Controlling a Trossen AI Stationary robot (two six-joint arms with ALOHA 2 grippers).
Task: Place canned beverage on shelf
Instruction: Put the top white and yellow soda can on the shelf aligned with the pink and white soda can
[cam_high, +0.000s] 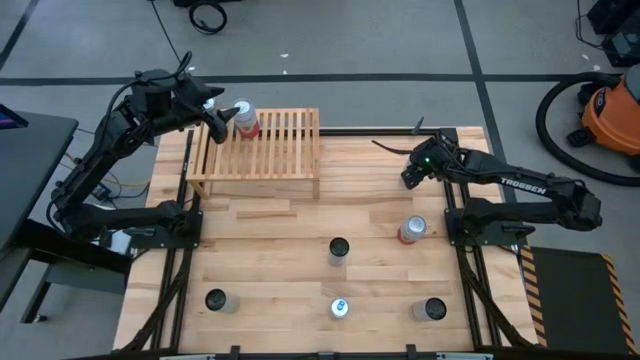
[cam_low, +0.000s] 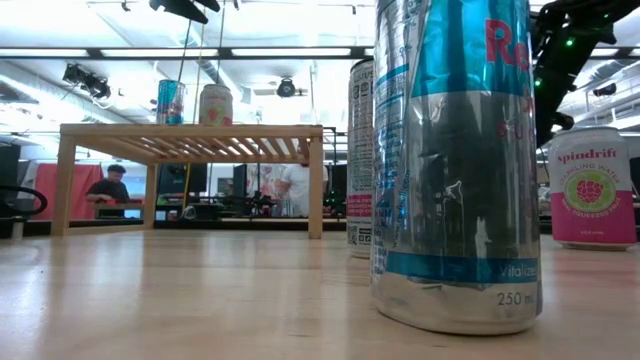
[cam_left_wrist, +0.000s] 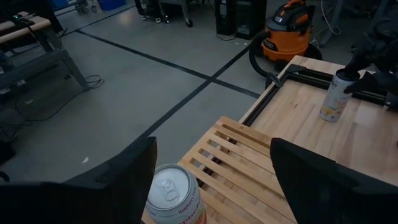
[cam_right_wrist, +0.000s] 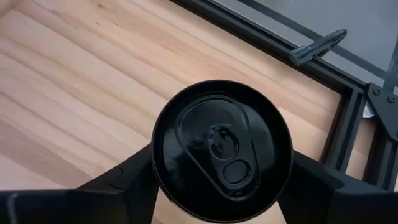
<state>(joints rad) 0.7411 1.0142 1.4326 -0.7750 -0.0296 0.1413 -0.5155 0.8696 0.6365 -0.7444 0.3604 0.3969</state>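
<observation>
The shelf (cam_high: 265, 150), a low light-wood slatted rack, stands at the table's far left. A white-and-red can (cam_high: 243, 118) stands upright on its top, by its far edge. My left gripper (cam_left_wrist: 211, 180) hovers open just left of that can (cam_left_wrist: 174, 199), a finger on either side and clear of it. In the low view a blue can (cam_low: 170, 102) shows beside the white one (cam_low: 215, 104) on the shelf (cam_low: 190, 135). My right gripper (cam_high: 413, 172) is at the table's far right, shut on a black-topped can (cam_right_wrist: 222, 149). My right gripper pinches the black-topped can between its two fingers (cam_right_wrist: 124, 183), one on each side of its upper wall just below the rim (cam_right_wrist: 155, 165). The fingers come from above, slanting down. The can (cam_left_wrist: 336, 96) stands upright with its base on the table.
Several loose cans stand on the near half of the table: a pink one (cam_high: 412, 230), a dark one (cam_high: 338, 250), a blue-topped one (cam_high: 340, 307) and two at the near corners (cam_high: 216, 300) (cam_high: 434, 310). A black frame rail (cam_right_wrist: 336, 93) runs close by the held can.
</observation>
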